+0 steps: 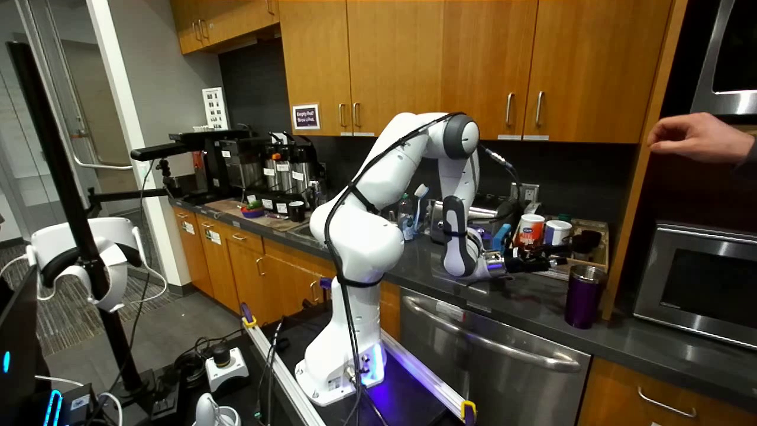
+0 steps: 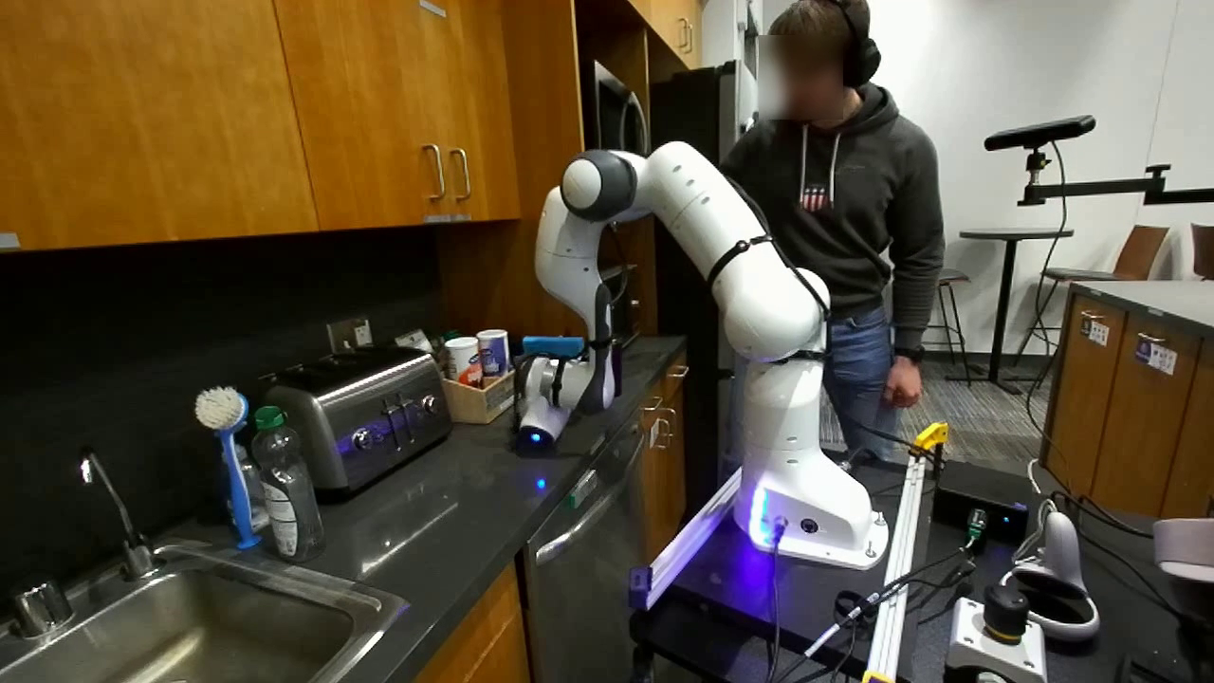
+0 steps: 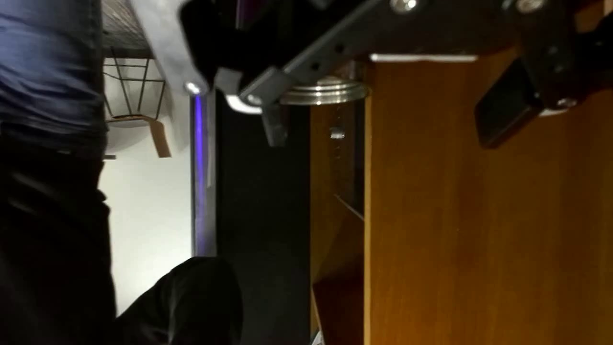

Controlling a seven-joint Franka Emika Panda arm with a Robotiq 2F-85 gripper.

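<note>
Tall purple metallic tumbler [image 1: 584,300]: upright on glossy dark grey counter [image 1: 520,299], near my black two-fingered pincer [image 3: 385,132], contact indeterminable | pincer: I have it spread wide, gripping nothing | pale wooden box [image 2: 479,403], red-and-white cylindrical canister [image 1: 529,229] inside: near pincer | boxy brushed-steel toaster [image 2: 384,410]: beside box.

Purple tumbler [image 1: 584,299]: glossy dark body, silver rim, wider at top than at base. Standing upright. In an exterior view, it's left of the microwave [image 1: 698,284], near, not touching. Lidded or not, can't tell.
</note>
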